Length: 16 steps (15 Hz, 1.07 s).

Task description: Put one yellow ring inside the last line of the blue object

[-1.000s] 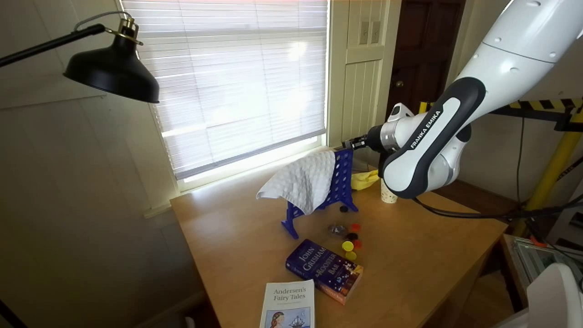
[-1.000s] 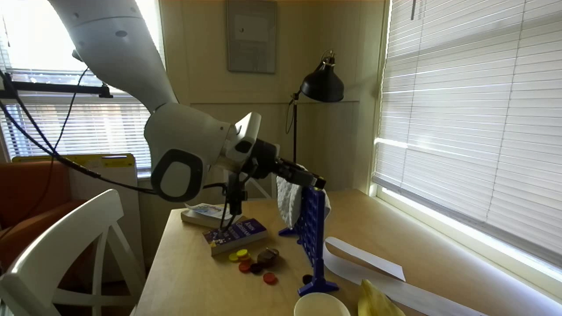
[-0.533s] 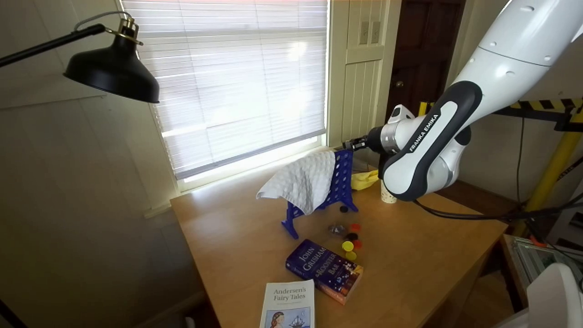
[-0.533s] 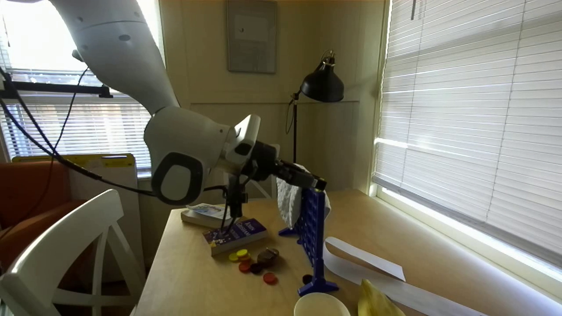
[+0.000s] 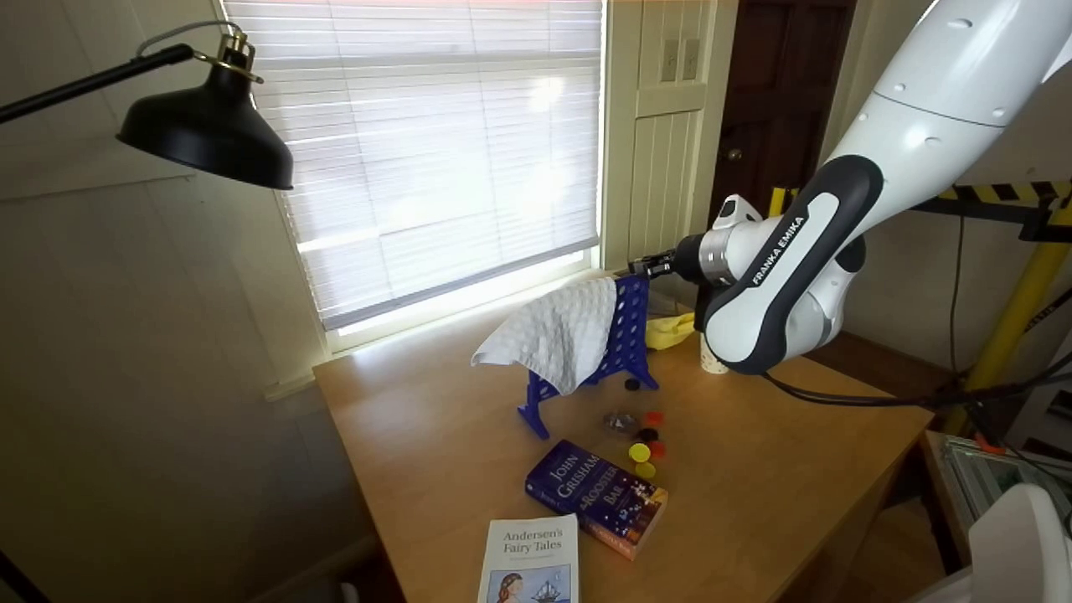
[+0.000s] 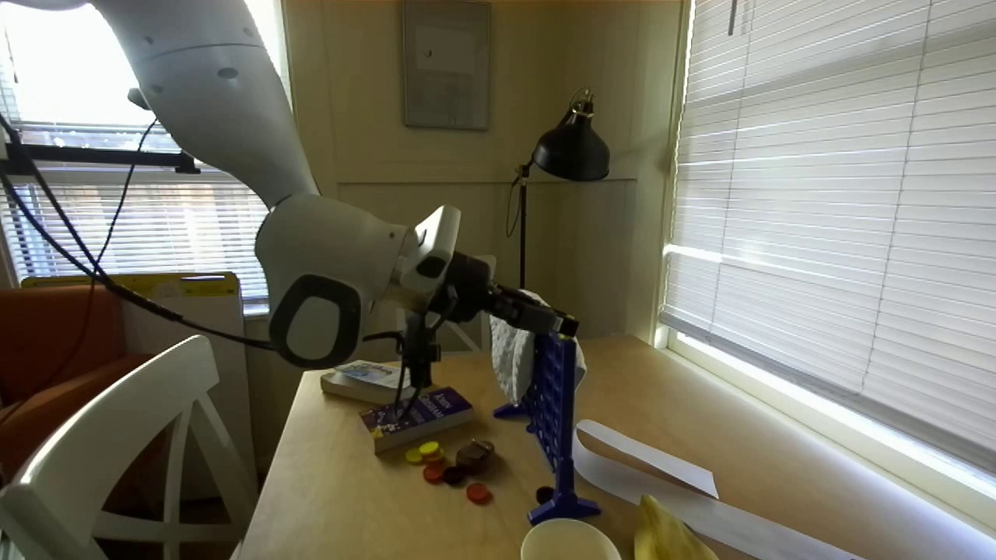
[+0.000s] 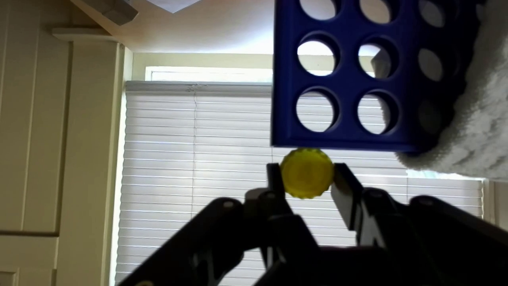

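Three yellow rings [image 7: 306, 173], two books [image 5: 597, 498], one blue rack [image 7: 348, 75], one cup [image 6: 570, 542].

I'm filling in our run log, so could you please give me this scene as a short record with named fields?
End effector: closed on the yellow ring
Ring position: at the top edge of the blue rack, by an end column
Ring inside rack: no
Rack: upright on the table
White cloth: draped over part of the rack
Loose on table: two yellow pieces, red pieces, black pieces
Books: The Rooster Bar, Andersen's Fairy Tales
Release: not yet done
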Motion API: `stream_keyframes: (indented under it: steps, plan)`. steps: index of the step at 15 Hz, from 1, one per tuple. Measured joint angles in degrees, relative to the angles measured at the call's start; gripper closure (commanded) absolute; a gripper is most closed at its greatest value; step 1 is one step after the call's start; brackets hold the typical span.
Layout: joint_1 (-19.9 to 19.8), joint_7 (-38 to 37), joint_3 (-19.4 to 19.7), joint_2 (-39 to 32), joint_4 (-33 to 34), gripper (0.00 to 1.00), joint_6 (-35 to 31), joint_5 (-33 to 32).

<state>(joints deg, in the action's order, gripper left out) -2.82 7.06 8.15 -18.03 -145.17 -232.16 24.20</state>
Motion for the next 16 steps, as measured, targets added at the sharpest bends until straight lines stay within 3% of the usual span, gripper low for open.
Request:
stream_keyframes:
  steps: [10,11,12,14,16]
  plan:
    - [-0.04,-0.6,0.08,-2.64,1.6,0.89,-2.2,-0.38]
    - [-0.04,-0.6,0.09,-2.82,1.78,0.7,-2.27,-0.38]
    - [-0.04,-0.6,0.09,-2.93,1.88,0.39,-2.34,-0.39]
    - [-0.04,-0.6,0.09,-2.97,1.9,0.32,-2.35,-0.39]
    - [-0.04,-0.71,0.09,-2.99,1.89,0.17,-2.35,-0.4]
